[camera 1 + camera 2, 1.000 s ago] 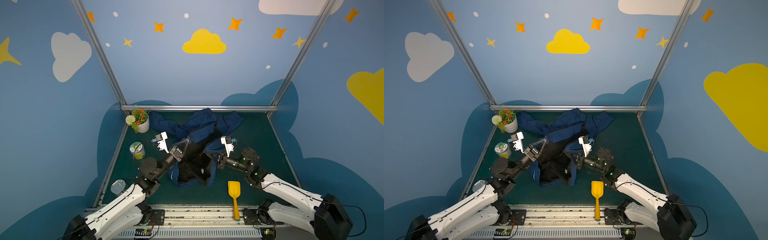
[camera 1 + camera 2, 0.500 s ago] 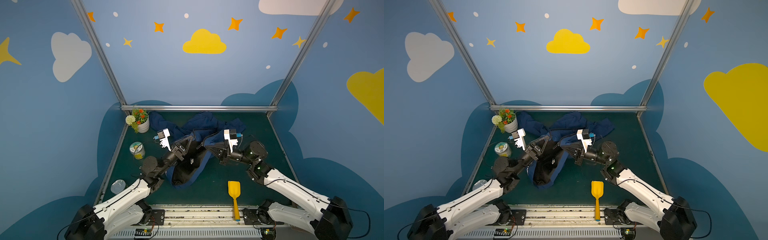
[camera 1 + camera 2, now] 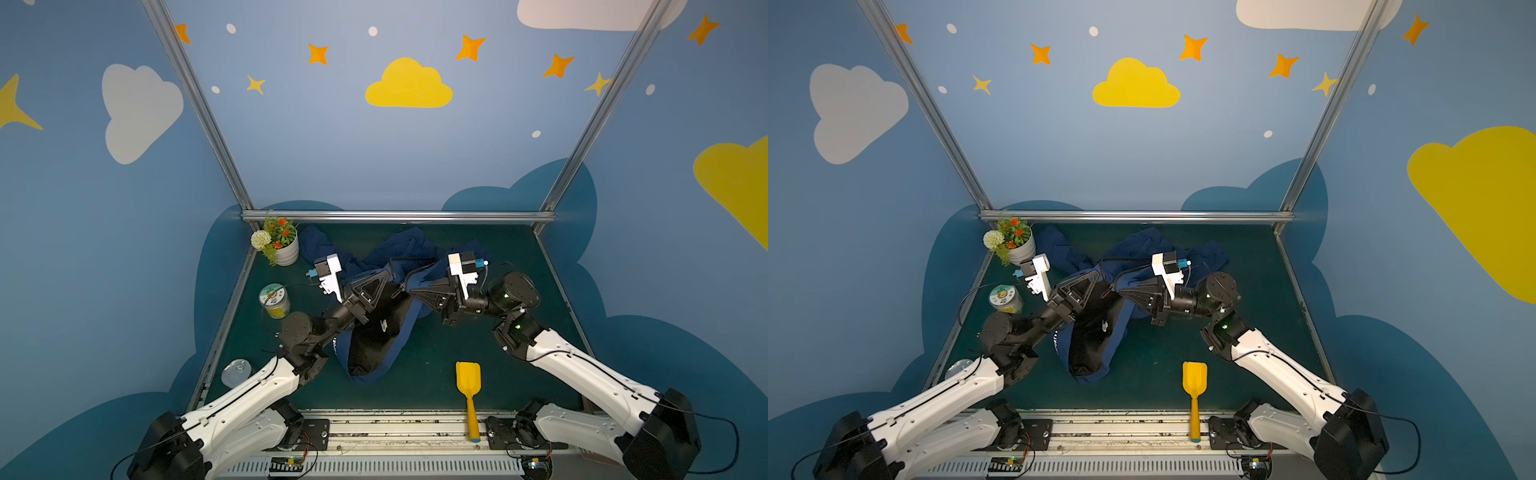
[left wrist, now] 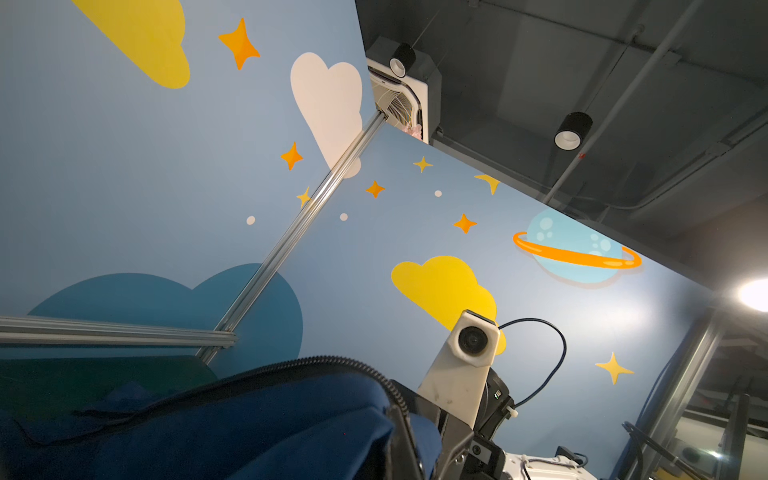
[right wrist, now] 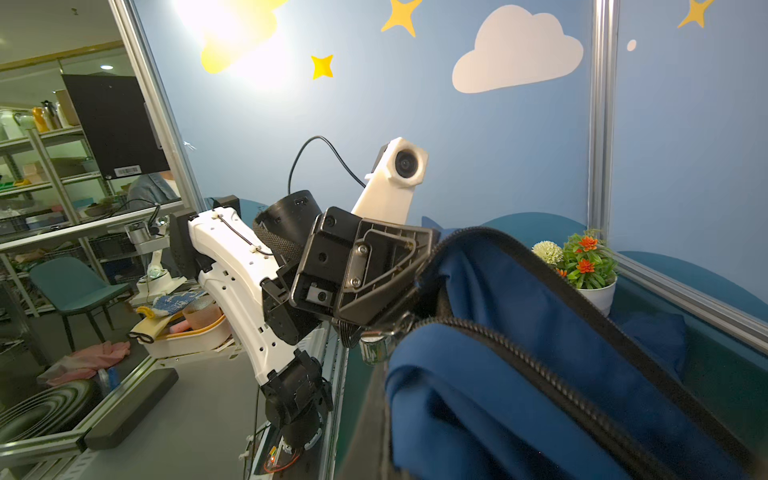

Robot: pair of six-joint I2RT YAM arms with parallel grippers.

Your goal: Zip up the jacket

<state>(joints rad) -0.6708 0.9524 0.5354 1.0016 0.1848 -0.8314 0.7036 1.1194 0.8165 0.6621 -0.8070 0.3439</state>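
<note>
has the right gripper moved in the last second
Yes. In a top view the right gripper, shut on the jacket, has moved farther from the yellow scoop and nearer the back rail.

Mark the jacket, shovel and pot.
jacket (image 3: pixel 370 345): in a top view, on the black lining.
shovel (image 3: pixel 468 376): in a top view, on the yellow blade.
pot (image 3: pixel 289 255): in a top view, on the white wall.
</note>
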